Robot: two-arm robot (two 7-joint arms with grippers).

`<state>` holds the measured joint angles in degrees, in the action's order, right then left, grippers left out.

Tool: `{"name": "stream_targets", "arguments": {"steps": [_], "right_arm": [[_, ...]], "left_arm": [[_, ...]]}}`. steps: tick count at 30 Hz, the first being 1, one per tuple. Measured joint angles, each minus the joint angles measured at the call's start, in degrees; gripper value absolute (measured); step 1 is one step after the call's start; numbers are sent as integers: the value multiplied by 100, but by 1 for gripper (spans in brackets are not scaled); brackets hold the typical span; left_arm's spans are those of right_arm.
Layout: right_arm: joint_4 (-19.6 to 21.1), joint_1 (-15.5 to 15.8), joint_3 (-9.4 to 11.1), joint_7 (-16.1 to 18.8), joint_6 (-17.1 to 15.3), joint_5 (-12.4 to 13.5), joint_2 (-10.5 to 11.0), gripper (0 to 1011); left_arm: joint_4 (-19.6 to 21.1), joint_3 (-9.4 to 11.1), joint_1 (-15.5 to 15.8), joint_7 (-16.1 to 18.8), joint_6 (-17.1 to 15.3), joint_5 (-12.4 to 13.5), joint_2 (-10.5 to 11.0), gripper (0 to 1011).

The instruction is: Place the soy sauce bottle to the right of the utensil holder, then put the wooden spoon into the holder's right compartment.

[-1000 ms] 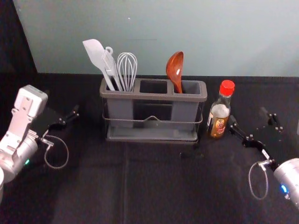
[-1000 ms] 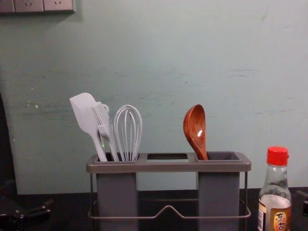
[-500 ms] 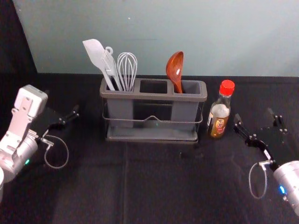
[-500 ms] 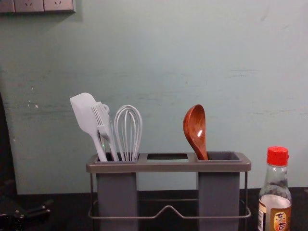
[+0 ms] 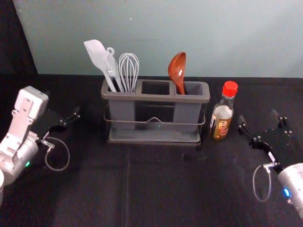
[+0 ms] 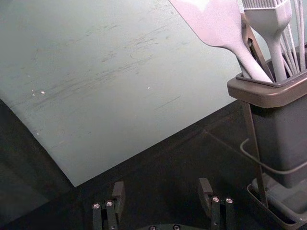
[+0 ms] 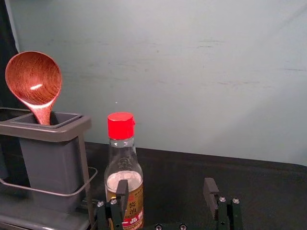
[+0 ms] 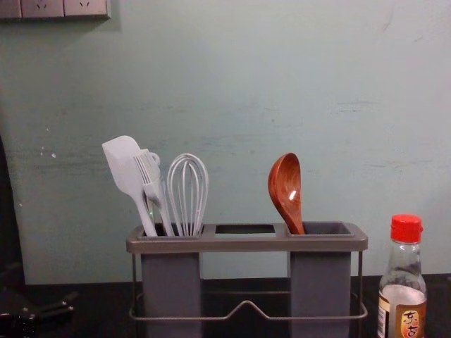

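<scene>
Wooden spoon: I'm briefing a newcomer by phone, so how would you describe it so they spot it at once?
Find the long grey utensil holder, then its right compartment. The wooden spoon stands in there alone, bowl up. Its glossy reddish-brown wood sets it apart from the pale spatula, brush and whisk in the left compartment.

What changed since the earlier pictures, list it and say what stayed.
The right tool shifted slightly to the right, away from the soy sauce bottle; nothing was gripped or released. The bottle, wooden spoon, utensil holder and left tool stayed put.
</scene>
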<state>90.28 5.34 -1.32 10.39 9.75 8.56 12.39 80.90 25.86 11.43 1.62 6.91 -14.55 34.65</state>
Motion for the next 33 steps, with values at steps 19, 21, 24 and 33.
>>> {"name": "stream_targets", "arguments": {"steps": [19, 21, 24, 33], "right_arm": [[3, 2, -9, -5, 1, 2, -3, 1003], [4, 2, -9, -8, 1, 2, -3, 1003], [5, 2, -10, -12, 1, 2, -3, 1003], [4, 2, -10, -14, 1, 2, -3, 1003]], "left_arm": [[0, 0, 0, 0, 0, 0, 0, 1005], [0, 0, 0, 0, 0, 0, 0, 1005], [0, 0, 0, 0, 0, 0, 0, 1005], [0, 0, 0, 0, 0, 0, 0, 1005]]}}
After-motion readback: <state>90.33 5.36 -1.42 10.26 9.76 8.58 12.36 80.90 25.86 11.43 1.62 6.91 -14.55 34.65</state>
